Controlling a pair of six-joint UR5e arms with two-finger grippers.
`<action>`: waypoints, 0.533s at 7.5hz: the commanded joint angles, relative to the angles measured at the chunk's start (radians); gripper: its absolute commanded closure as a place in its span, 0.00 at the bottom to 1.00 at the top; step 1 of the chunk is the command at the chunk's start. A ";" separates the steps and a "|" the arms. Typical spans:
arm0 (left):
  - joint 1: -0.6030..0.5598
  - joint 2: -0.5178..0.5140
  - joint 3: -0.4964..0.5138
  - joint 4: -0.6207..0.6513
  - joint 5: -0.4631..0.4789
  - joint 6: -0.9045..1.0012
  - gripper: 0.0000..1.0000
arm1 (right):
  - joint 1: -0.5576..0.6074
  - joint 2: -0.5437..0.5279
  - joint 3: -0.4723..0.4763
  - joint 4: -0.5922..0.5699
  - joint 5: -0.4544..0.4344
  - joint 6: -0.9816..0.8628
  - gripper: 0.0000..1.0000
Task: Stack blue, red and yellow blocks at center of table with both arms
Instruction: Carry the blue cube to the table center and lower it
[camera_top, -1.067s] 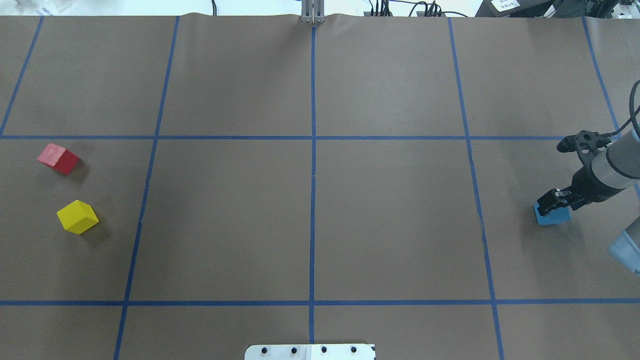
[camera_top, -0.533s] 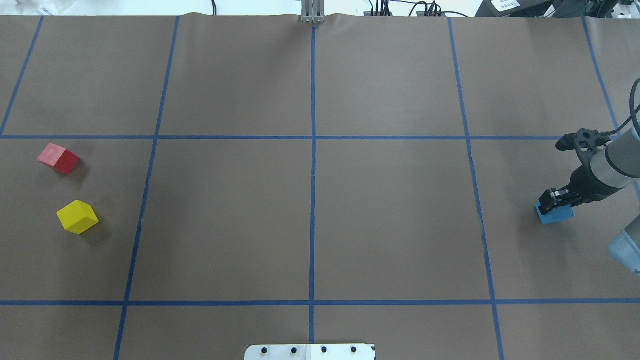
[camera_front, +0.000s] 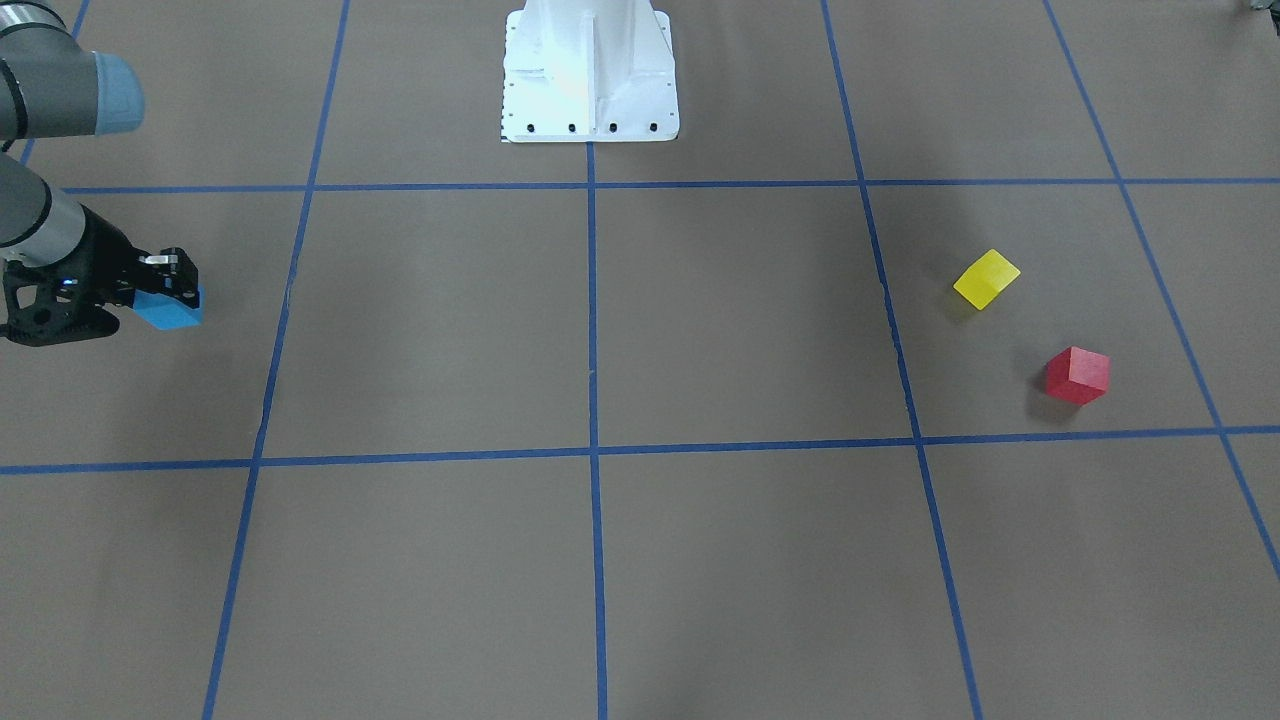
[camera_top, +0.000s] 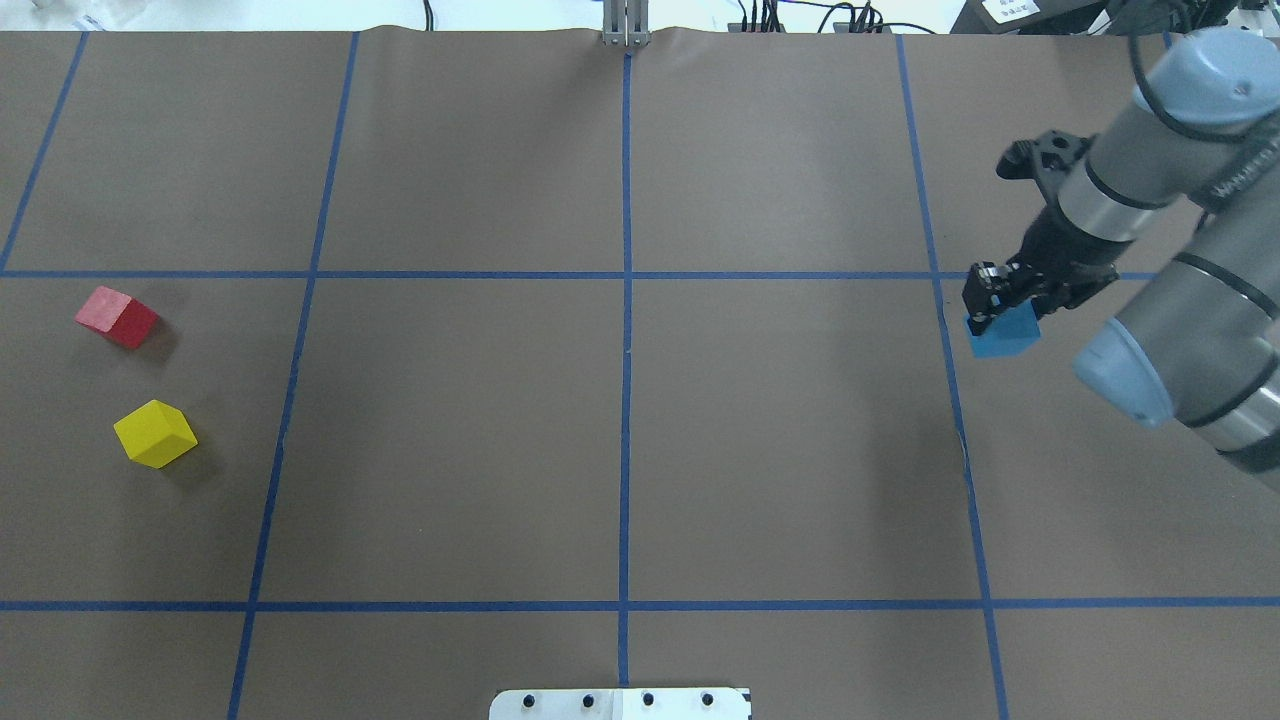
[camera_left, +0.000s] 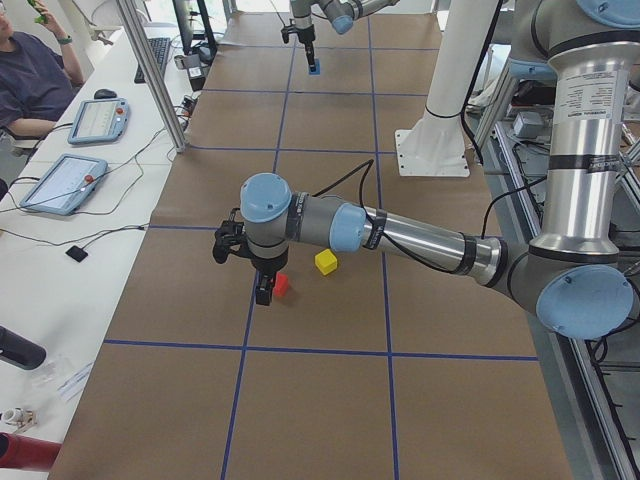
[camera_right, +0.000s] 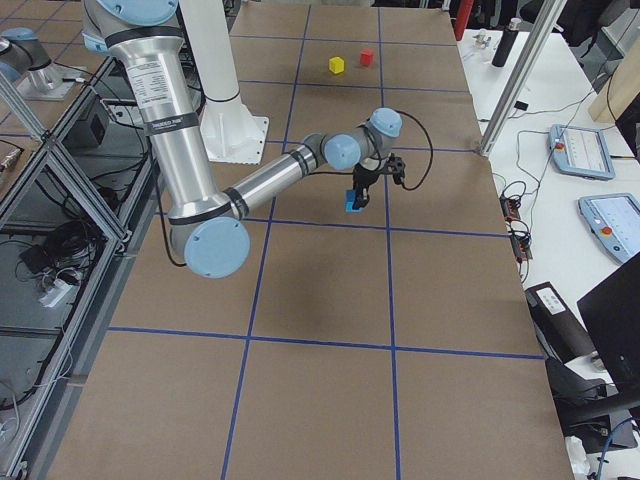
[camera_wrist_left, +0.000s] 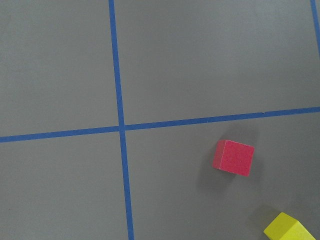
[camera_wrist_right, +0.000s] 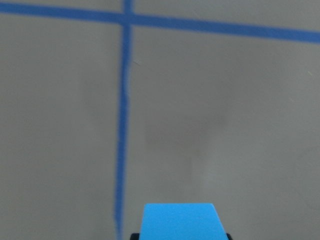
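My right gripper is shut on the blue block and holds it above the table near the right grid line; both also show in the front view, gripper and block. The block fills the bottom of the right wrist view. The red block and the yellow block lie on the table at the far left, apart. My left gripper shows only in the exterior left view, close beside the red block; I cannot tell if it is open. The left wrist view shows the red block and a yellow corner.
The white robot base stands at the table's near middle edge. Blue tape lines cross at the table centre. A metal post stands at the far edge. Tablets and a seated person are beside the table.
My right gripper has lifted the blue block off the table and carried it left and farther away, toward the right grid line. The red and yellow blocks have not moved.
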 joint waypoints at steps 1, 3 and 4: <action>-0.001 0.003 0.000 -0.001 0.000 0.000 0.00 | -0.053 0.358 -0.227 -0.149 -0.018 0.010 1.00; -0.001 0.003 -0.002 -0.001 0.000 0.000 0.00 | -0.139 0.583 -0.506 -0.093 -0.050 0.118 1.00; -0.001 0.003 0.000 -0.001 0.000 0.000 0.00 | -0.184 0.598 -0.576 0.034 -0.058 0.219 1.00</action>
